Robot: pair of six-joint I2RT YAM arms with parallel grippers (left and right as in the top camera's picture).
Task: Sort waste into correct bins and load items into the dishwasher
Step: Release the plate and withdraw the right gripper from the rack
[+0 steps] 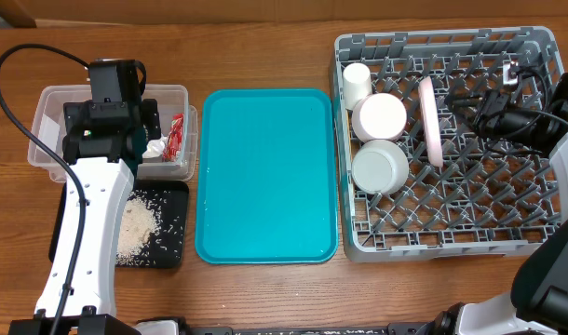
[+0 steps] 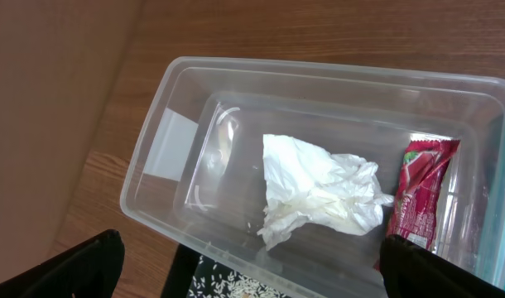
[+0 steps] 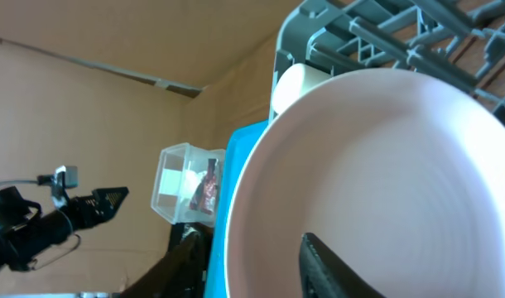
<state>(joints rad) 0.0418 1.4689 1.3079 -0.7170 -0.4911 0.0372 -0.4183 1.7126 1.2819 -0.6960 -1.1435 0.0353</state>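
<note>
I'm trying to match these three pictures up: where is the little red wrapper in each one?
Overhead: red wrapper at left, in the right end of the clear tub.
Left wrist: wrapper at right, beside the white tissue.
Right wrist: wrapper tiny, lower left, inside the tub.
Shared landmark: the clear tub.

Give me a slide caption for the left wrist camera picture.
Left gripper open above the clear tub, which holds a crumpled white tissue and a red wrapper.
</note>
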